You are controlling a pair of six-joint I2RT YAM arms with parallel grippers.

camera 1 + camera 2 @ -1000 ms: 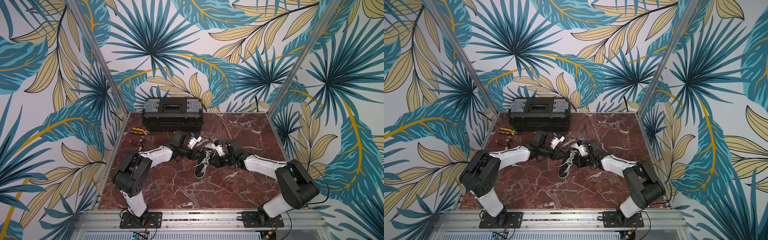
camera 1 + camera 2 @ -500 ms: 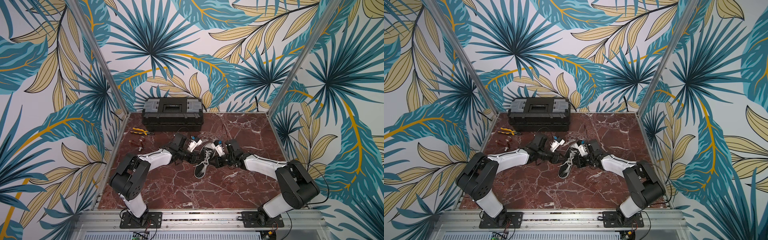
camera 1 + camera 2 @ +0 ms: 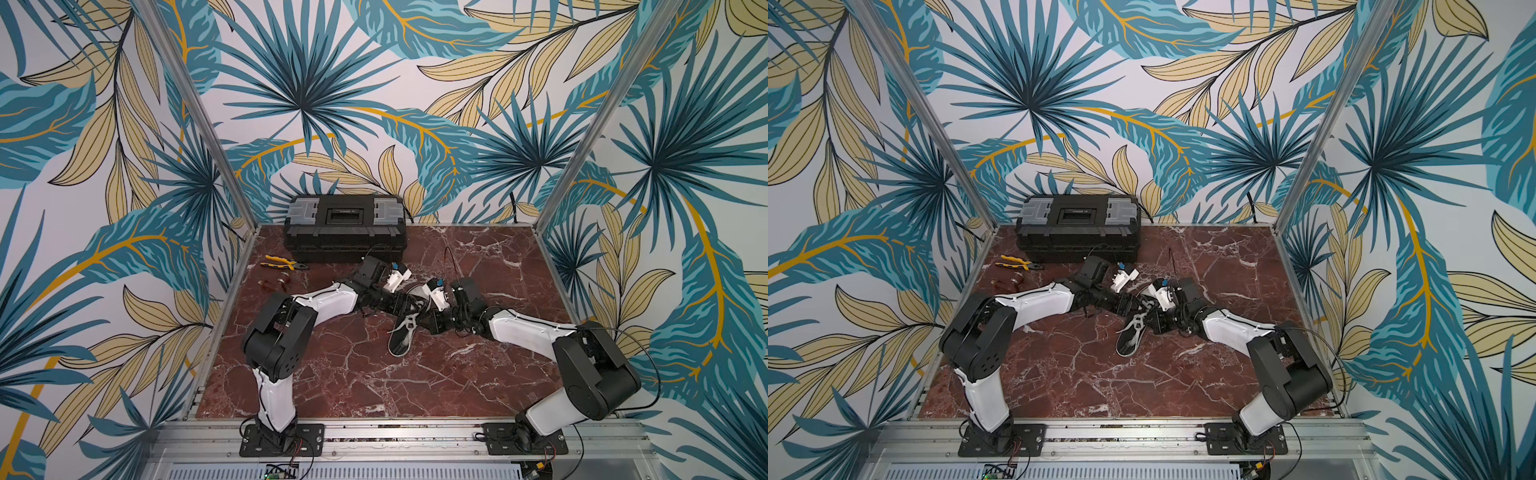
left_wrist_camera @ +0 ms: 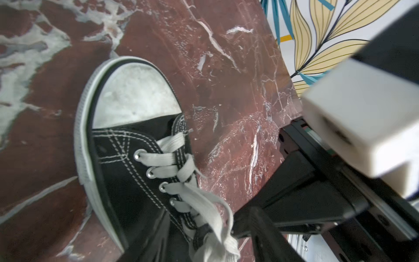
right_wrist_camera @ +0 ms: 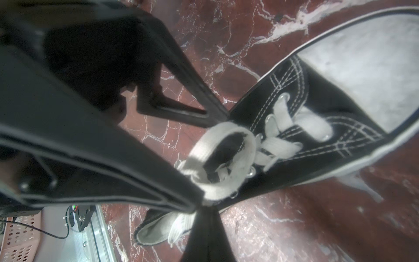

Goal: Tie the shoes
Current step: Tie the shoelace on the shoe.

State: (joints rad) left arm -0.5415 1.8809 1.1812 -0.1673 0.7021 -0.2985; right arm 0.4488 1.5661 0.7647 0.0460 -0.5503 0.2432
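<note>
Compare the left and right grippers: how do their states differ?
The right gripper is shut; the left gripper is open. The right gripper pinches a lace loop; the left gripper holds nothing, its jaws apart around loose lace. Both sit low over the shoe, tips nearly meeting.

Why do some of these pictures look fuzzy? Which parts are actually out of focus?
In both top views everything is sharp and evenly lit, sneaker included. Left wrist view: the toe cap is fairly crisp, the white block near the lens blurred. Right wrist view: the right gripper is dark and soft, the laces fuzzy.
</note>
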